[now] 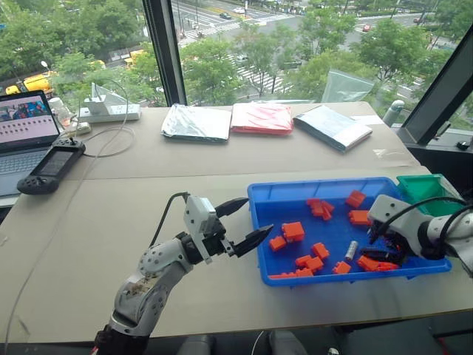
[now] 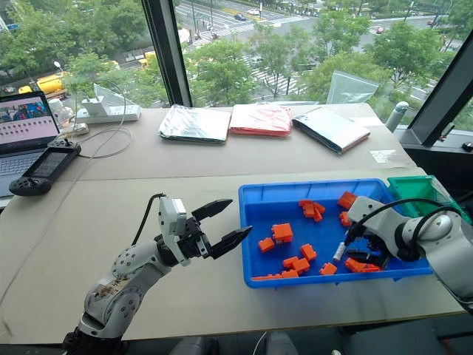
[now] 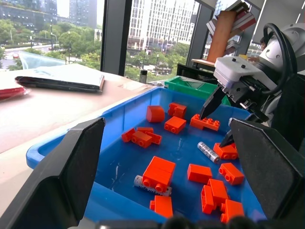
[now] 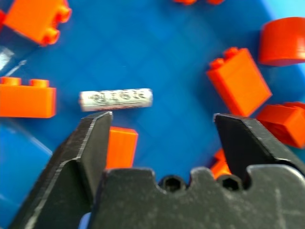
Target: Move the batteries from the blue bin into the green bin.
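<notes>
The blue bin (image 1: 318, 183) sits on the table at the right, holding several orange bricks (image 1: 293, 231) and the batteries. One battery (image 1: 352, 249) lies near the middle of the bin's front side, also seen in the right wrist view (image 4: 116, 99). A second battery (image 3: 141, 182) lies half under a brick. My right gripper (image 4: 162, 129) hovers open over the bin floor just beside the first battery, holding nothing. The green bin (image 1: 425, 191) stands against the blue bin's far right corner. My left gripper (image 1: 240, 222) is open and empty, just outside the blue bin's left rim.
A laptop (image 1: 22, 129) and a black handheld controller (image 1: 52, 166) lie at the table's left. A power strip (image 1: 111, 112) with cables, two silver bags (image 1: 196, 122) (image 1: 332, 127) and a red bag (image 1: 262, 117) line the back by the window.
</notes>
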Motion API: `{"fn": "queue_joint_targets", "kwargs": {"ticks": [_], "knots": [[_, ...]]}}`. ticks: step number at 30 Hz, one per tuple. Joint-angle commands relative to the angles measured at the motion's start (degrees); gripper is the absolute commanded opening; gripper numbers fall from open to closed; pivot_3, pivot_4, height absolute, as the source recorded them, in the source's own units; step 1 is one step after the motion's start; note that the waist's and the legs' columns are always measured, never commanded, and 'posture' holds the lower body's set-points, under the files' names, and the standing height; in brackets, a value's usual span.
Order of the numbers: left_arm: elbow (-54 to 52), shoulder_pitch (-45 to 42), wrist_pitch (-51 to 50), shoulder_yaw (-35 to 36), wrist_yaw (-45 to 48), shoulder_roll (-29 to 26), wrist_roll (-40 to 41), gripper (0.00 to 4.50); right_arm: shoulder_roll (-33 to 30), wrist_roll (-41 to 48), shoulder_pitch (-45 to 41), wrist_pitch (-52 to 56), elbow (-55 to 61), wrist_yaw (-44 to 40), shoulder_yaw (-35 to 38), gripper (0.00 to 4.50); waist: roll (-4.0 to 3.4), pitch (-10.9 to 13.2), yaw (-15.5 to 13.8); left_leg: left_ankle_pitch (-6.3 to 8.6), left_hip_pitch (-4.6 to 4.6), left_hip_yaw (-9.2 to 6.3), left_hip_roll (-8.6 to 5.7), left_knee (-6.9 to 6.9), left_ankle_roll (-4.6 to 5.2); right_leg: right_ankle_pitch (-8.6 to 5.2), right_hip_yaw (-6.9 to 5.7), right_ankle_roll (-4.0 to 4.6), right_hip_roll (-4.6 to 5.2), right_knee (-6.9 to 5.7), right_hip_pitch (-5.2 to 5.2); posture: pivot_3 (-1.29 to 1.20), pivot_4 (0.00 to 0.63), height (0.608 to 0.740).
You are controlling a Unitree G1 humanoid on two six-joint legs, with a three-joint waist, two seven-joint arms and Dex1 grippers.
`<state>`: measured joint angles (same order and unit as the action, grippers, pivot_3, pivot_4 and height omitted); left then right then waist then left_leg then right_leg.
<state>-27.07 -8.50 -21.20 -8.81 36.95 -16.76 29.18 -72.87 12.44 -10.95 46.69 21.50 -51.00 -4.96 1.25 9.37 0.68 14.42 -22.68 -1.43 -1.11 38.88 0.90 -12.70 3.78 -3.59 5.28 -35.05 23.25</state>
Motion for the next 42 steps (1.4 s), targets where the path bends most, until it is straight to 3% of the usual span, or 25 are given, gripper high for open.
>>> {"fn": "queue_joint_targets", "kwargs": {"ticks": [1,7,18,27,42], "knots": [[-1.6,0.0,1.4,0.2,-0.2,0.1,-0.3,4.5,-0.8,-6.1,-1.7,-14.3,-1.6,-0.2,0.4,4.49,0.0,0.0,0.0,0.0,-0.01,0.0,0.0,0.0,0.0,0.0,0.0,0.0,0.01,0.0,0.01,0.0,0.15,0.74],[-1.5,-0.2,1.5,0.0,-0.5,0.3,-0.5,4.5,0.0,-11.2,-5.7,-23.3,-7.0,-3.4,-2.5,4.49,0.0,0.0,0.0,0.0,0.01,0.0,0.0,0.0,-0.01,0.0,0.0,0.0,0.0,-0.01,0.01,0.0,0.15,0.74],[-1.5,-0.3,1.6,0.0,-1.0,0.4,-0.8,4.5,-1.7,-15.9,-5.4,-39.5,-9.5,-12.5,-3.8,4.49,-0.01,0.0,0.0,0.0,0.03,-0.02,0.01,-0.01,0.0,0.0,-0.01,0.01,0.02,-0.03,0.0,0.0,0.15,0.74],[-1.8,-0.1,1.6,0.0,-1.4,0.7,-1.3,4.5,-0.1,-19.5,-3.3,-45.2,-11.5,-15.6,-5.4,4.49,-0.01,0.0,-0.1,0.0,0.05,-0.03,0.01,0.0,-0.01,0.0,-0.01,0.01,0.04,-0.06,-0.02,0.0,0.15,0.74],[-2.1,0.2,1.5,0.1,-1.8,0.8,-1.5,4.5,6.3,-25.5,-7.7,-50.7,-18.8,-18.0,-9.7,4.49,0.03,0.0,0.0,0.0,0.3,-0.03,0.0,-0.01,-0.01,0.01,-0.01,0.02,0.01,-0.05,-0.24,0.0,0.15,0.74]]}}
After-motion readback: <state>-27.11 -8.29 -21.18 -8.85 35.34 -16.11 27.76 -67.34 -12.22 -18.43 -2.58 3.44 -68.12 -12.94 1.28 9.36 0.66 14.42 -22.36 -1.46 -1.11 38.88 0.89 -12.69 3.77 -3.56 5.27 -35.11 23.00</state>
